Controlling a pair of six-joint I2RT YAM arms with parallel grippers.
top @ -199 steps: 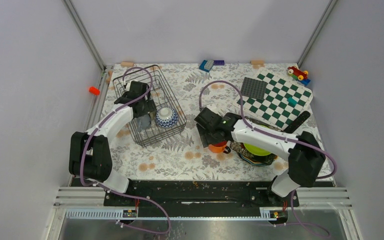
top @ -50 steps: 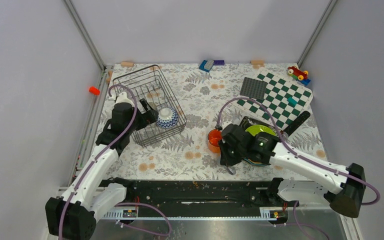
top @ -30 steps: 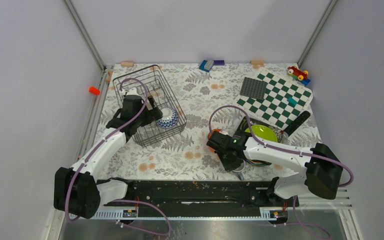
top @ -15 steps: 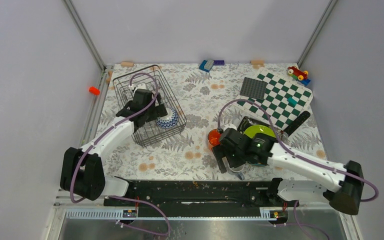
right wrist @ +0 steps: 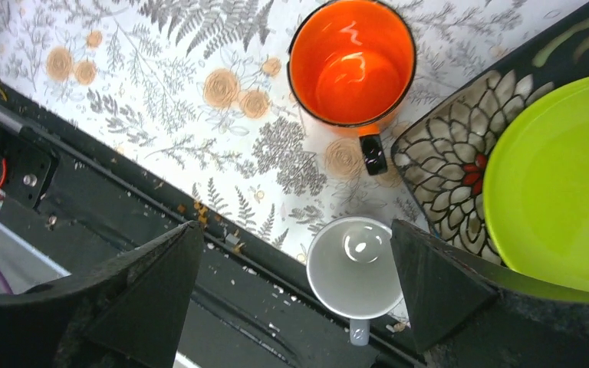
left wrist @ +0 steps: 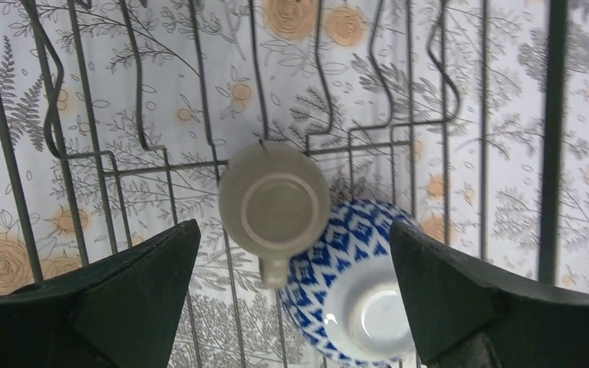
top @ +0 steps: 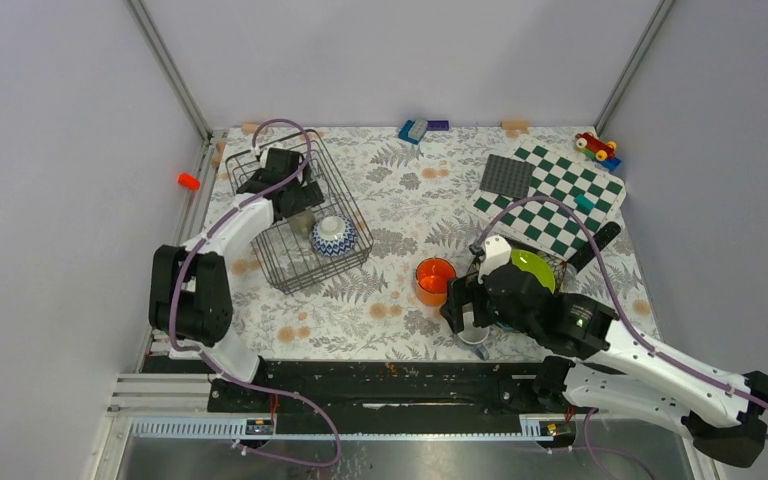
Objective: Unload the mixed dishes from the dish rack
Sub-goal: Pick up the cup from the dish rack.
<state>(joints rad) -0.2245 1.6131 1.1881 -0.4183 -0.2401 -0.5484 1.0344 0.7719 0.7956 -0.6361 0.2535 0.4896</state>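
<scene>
The dish rack (top: 278,250) stands at the left and holds an upturned grey cup (left wrist: 274,205) and an upturned blue patterned bowl (left wrist: 353,295) touching it; the bowl also shows in the top view (top: 332,235). My left gripper (left wrist: 291,307) hangs open above them, over the rack (top: 298,198). An orange mug (right wrist: 351,63), a white mug (right wrist: 355,267) and a lime-green plate (right wrist: 560,184) on a black floral square plate (right wrist: 437,165) stand on the table. My right gripper (right wrist: 295,299) is open and empty above the white mug (top: 477,332).
The white mug stands at the table's front edge by the black rail (right wrist: 199,291). A green-white chequered board (top: 560,205) with a dark studded square (top: 508,178) lies back right. Small toys (top: 596,147) and blocks (top: 415,130) line the back edge.
My left gripper has moved further back over the rack, above the grey cup. My right arm has lifted and swung slightly forward, toward the table's front edge, open, with the white mug standing free below it.
</scene>
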